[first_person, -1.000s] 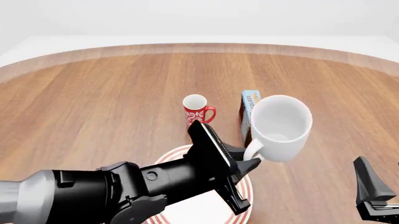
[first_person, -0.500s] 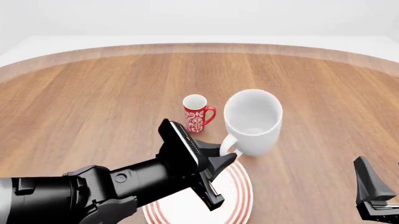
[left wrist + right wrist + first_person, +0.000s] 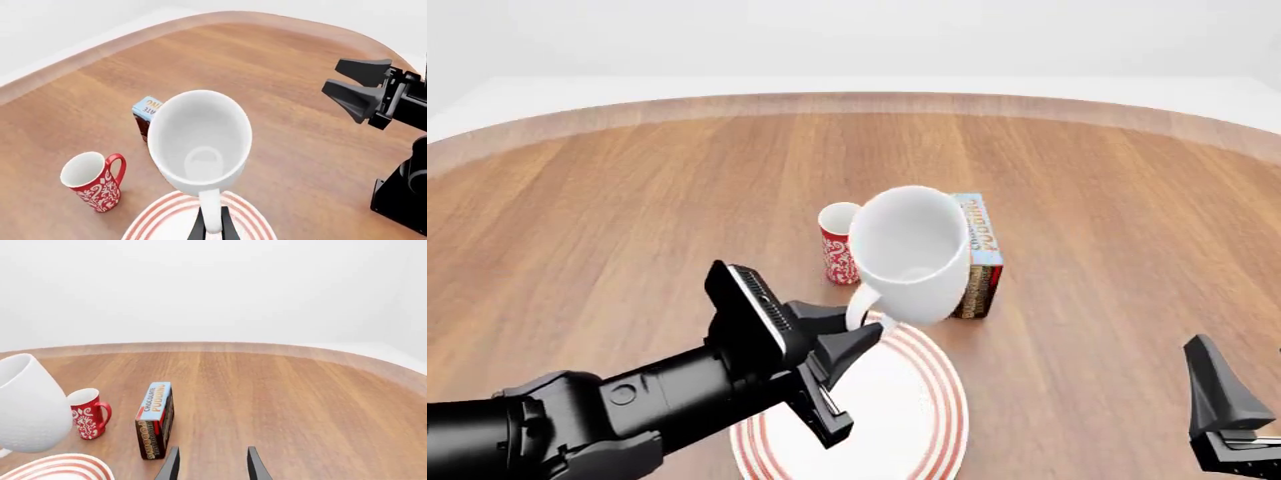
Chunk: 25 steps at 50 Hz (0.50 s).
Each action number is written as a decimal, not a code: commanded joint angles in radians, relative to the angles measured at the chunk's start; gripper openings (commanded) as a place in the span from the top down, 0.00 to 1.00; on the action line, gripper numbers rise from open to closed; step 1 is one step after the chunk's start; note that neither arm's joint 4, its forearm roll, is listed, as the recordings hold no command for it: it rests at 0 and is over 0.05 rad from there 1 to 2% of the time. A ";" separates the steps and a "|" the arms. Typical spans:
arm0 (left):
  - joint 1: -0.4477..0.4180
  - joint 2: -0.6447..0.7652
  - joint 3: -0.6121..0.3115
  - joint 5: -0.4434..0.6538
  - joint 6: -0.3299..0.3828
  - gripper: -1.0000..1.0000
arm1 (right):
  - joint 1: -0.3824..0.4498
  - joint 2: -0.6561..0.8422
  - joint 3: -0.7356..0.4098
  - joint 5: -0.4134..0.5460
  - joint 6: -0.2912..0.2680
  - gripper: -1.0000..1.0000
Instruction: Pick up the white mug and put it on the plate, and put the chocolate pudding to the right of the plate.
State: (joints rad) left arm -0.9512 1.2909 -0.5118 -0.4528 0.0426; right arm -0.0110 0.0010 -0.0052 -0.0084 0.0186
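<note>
- The left gripper point(image 3: 874, 330) is pinching the handle of the white mug point(image 3: 912, 255), and its two fingers point(image 3: 197, 227) are pressing on the handle from both sides.
- The mug is hanging in the air and tipping a little, with its open top facing up and toward the camera in the front view.
- In the front view, the mug is sitting over the 12 o'clock edge of the plate point(image 3: 934, 425), and a gap is showing between the two in the right wrist view.
- The plate is lying flat on the table point(image 3: 627, 220), close to the near edge, and the left arm point(image 3: 627, 405) is reaching across its 9 o'clock side.
- The pudding point(image 3: 977, 255) is standing on a long thin side on the table, at about 1 o'clock from the plate.
- Its blue face with orange letters is pointing up, and its brown sides are showing.
- In the front view, the mug is covering part of the pudding's left side.
- The red mug point(image 3: 838, 245) is standing upright at about 11 o'clock from the plate, and the white mug is hiding part of it.
- The right gripper point(image 3: 210, 465) is waiting low at 3 o'clock from the plate, well apart from everything.
- Its fingers are spread apart with nothing between them.
</note>
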 commanded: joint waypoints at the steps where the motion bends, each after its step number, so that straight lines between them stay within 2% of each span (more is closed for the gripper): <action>1: 0.029 -0.052 0.049 -0.005 -0.003 1.00 | 0.001 0.000 -0.001 0.001 -0.001 0.00; 25: 0.042 -0.071 0.123 0.014 -0.027 1.00 | 0.002 0.000 0.000 -0.001 -0.001 0.00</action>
State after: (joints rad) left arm -0.9193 1.2367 -0.4172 -0.4451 0.0218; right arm -0.0100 0.0011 -0.0054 -0.0091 0.0175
